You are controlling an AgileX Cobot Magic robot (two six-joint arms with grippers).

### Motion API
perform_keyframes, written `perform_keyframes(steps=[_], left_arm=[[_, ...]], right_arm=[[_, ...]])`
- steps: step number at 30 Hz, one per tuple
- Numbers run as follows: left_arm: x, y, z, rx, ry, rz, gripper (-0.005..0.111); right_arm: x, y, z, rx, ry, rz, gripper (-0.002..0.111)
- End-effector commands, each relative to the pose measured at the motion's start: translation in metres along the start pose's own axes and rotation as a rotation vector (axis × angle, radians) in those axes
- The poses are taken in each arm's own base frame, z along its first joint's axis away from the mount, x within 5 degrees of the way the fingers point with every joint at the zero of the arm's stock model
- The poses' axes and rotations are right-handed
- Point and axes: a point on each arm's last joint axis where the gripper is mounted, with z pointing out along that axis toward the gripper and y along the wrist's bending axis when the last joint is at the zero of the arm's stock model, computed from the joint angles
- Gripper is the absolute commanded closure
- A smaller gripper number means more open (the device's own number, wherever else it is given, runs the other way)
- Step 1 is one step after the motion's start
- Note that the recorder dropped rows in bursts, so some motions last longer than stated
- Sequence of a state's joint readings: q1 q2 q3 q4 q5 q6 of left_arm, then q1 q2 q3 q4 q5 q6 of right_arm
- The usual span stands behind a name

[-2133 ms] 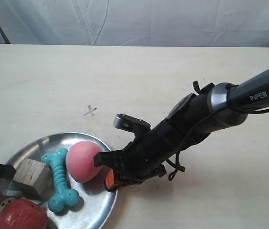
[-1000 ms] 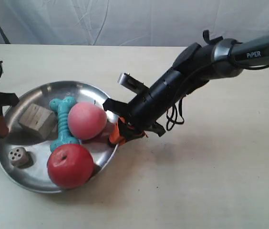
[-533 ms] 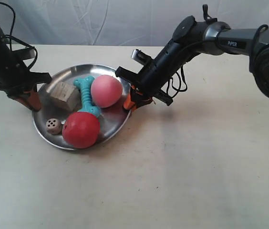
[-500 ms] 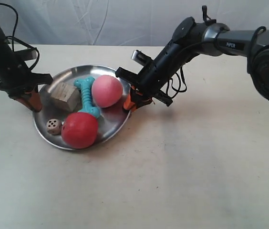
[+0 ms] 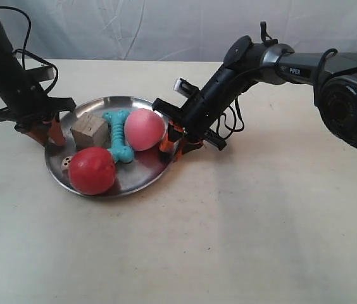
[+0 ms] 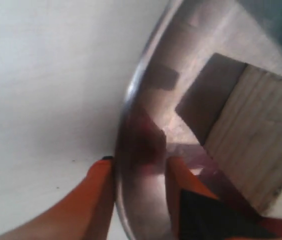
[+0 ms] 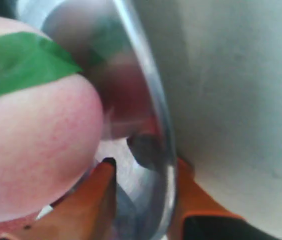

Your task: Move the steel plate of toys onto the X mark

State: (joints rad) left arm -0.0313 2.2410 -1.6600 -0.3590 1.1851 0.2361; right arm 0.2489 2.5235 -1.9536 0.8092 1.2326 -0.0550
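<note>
While my open fingers straddle the rim on both sides, the steel plate [image 5: 138, 175] sits toward 9 o'clock of the tabletop [image 5: 261, 221] in the exterior view; whether its underside touches the wood or hangs just above it, I cannot tell. My left fingers [image 5: 47, 132] are parted around the rim at the plate's 9 o'clock, and the left wrist view shows one orange finger outside the rim and one inside, clear of the metal. My right fingers [image 5: 173, 140] are parted the same way around the rim at 3 o'clock, straddling its edge in the right wrist view. All the toys lie in the plate. The pink ball [image 5: 144, 128] is at 2 o'clock, just beside my right fingers. The wooden cube [image 5: 90, 130] is at 10 o'clock, near my left fingers. The teal bone [image 5: 119, 134] lies between cube and pink ball, touching the ball. The red ball [image 5: 92, 170] is at 7 o'clock, with the small die [image 5: 66, 164] against it at 8 o'clock.
</note>
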Motion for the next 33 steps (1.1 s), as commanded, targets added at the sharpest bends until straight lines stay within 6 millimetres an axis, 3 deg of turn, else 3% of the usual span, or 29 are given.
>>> perform_keyframes(steps=[1, 13, 18, 25, 27, 29, 30, 31, 33], left_arm=[[-0.001, -0.029, 0.000, 0.168, 0.001, -0.060, 0.061], [0.000, -0.023, 0.000, 0.102, 0.016, -0.058, 0.060], [0.003, -0.012, 0.000, -0.027, 0.039, -0.028, 0.060], [0.004, -0.007, -0.006, -0.097, 0.039, -0.006, 0.060], [0.006, -0.007, -0.015, -0.136, 0.024, 0.014, 0.066], [0.008, -0.011, -0.030, -0.155, -0.011, 0.019, 0.086], [0.011, -0.015, -0.044, -0.159, -0.045, 0.024, 0.100], [0.014, -0.020, -0.056, -0.161, -0.073, 0.048, 0.106], [0.023, -0.032, -0.089, -0.168, -0.169, 0.096, 0.106]], right_arm=[[-0.004, -0.003, -0.007, -0.014, -0.028, 0.015, 0.071], [-0.006, -0.016, -0.012, 0.085, -0.031, -0.001, 0.071], [-0.005, -0.022, -0.014, 0.157, -0.030, -0.029, 0.057], [-0.004, -0.028, -0.032, 0.321, -0.057, -0.067, 0.057], [-0.004, -0.025, -0.049, 0.324, -0.092, -0.073, 0.061], [0.000, -0.012, -0.074, 0.329, -0.148, -0.099, 0.078], [0.006, 0.000, -0.091, 0.334, -0.185, -0.141, 0.100], [0.010, 0.009, -0.102, 0.337, -0.206, -0.179, 0.109], [0.026, 0.036, -0.134, 0.338, -0.277, -0.275, 0.108]])
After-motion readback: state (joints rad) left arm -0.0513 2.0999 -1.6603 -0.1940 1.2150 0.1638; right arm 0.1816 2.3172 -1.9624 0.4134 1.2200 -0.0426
